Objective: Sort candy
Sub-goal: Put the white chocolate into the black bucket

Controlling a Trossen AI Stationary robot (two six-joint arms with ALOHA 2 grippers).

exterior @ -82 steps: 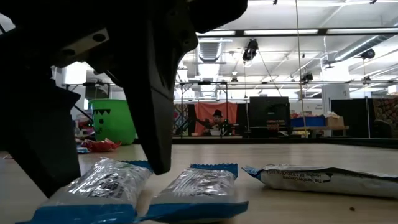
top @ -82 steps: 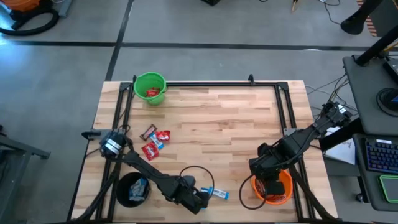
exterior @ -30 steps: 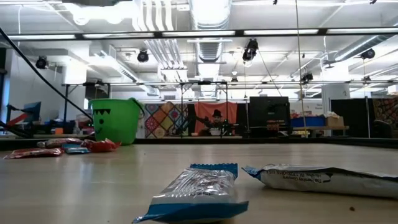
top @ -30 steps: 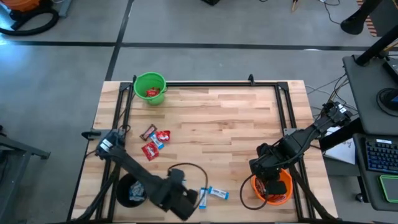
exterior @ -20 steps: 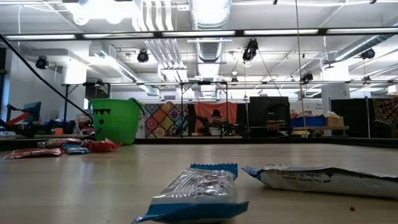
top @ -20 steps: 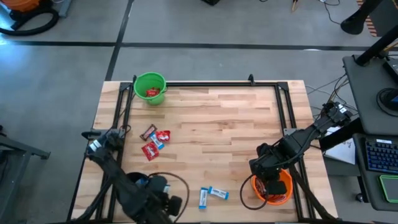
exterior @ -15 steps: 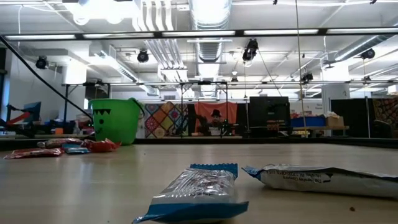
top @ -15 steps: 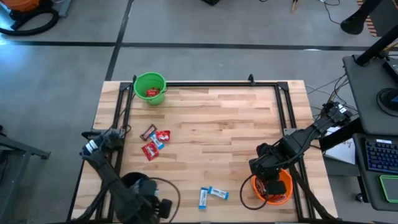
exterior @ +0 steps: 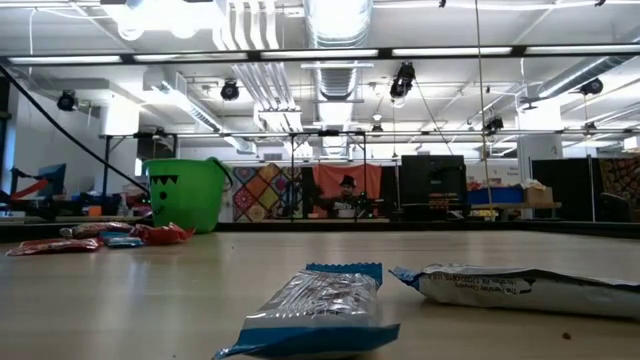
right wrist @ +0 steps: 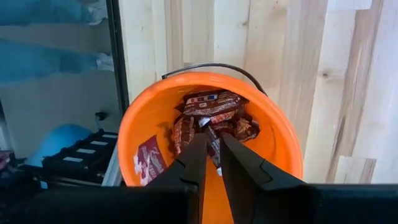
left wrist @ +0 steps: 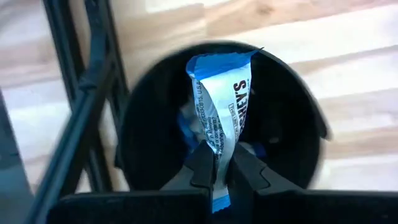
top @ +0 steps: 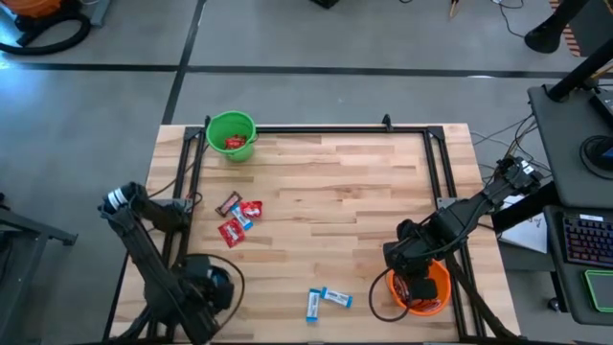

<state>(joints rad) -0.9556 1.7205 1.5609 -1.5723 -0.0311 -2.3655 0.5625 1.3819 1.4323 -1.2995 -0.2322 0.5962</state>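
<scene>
I am seeing the left tool [left wrist: 217, 177] hanging over the black bucket [top: 204, 285] at the near left corner of the table [top: 345, 220]; its 2 fingers are pinched tight on a blue-and-white packet [left wrist: 221, 102], which is sticking up above the bucket's mouth in the left wrist view, with more blue wrapping lying inside the bucket below it. At the far left corner the green bucket [top: 231, 135] is standing with red packets showing inside. Between those 2 buckets, a small cluster [top: 238, 218] of red packets, 1 dark brown bar and a bit of blue wrapper is lying on the wood; in the low view it is showing as a flat heap [exterior: 100, 237] in front of the green bucket [exterior: 185, 193]. Toward the middle of the near edge, 2 more blue-and-white packets [top: 326, 301] are lying just beside each other, apart from everything else; the low view is showing them close up [exterior: 315, 308]. On the right, the right tool [right wrist: 211, 163] is hovering above the orange bucket [right wrist: 140, 134] at the near right corner, fingers nearly together with only a narrow gap; whether it is gripping anything I cannot tell. Dark brown bars [right wrist: 211, 118] are piling up in that bucket
</scene>
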